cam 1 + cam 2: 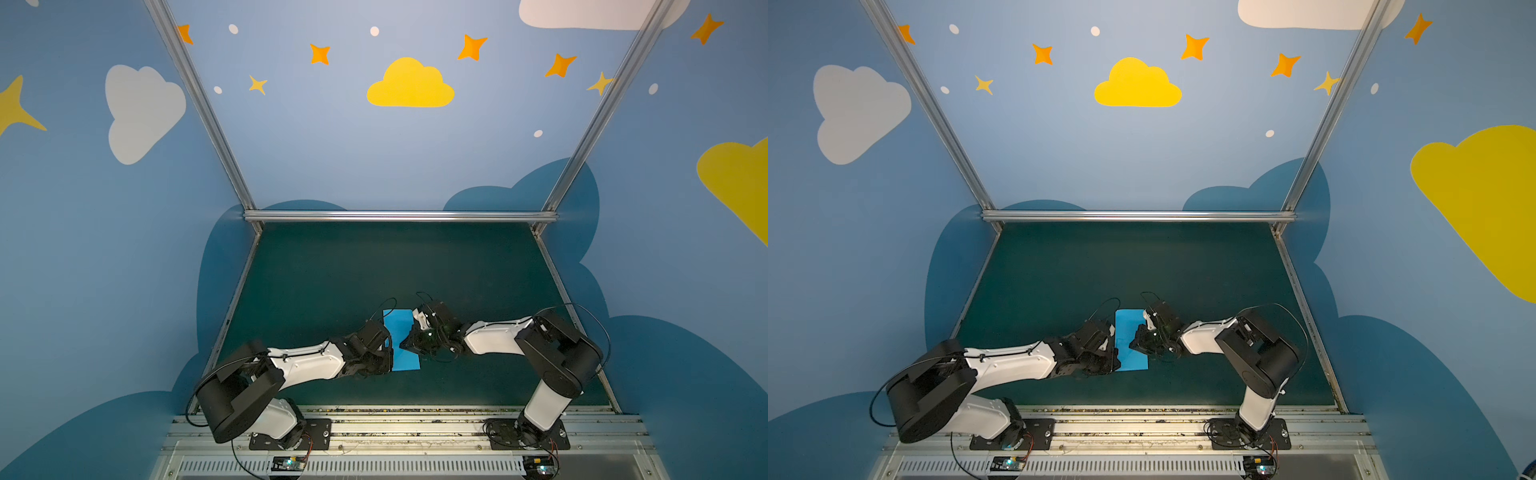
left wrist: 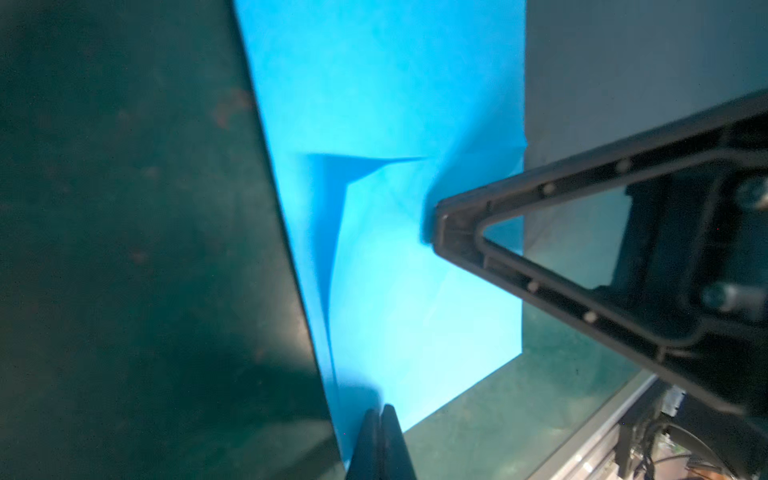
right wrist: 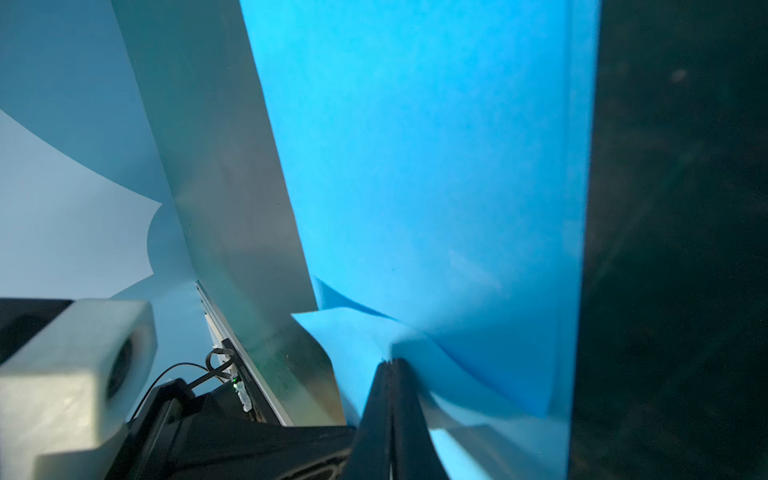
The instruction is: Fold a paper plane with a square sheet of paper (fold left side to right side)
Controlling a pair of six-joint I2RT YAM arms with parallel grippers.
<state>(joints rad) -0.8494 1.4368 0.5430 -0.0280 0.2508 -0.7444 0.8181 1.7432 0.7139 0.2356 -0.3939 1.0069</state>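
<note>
The square sheet of paper lies on the dark green mat as a tall sky-blue rectangle, one half folded over the other. A puckered ridge stands up in its top layer, and part of that layer curls up off the lower one. My left gripper is shut, its tips resting on the paper's left edge. From the right, my right gripper is shut too. Its tip presses on the paper's middle. No paper shows between either pair of jaws.
The green mat is fenced by aluminium rails at the back and along both sides. The arm bases sit on a metal rail at the front. Painted blue walls rise on three sides.
</note>
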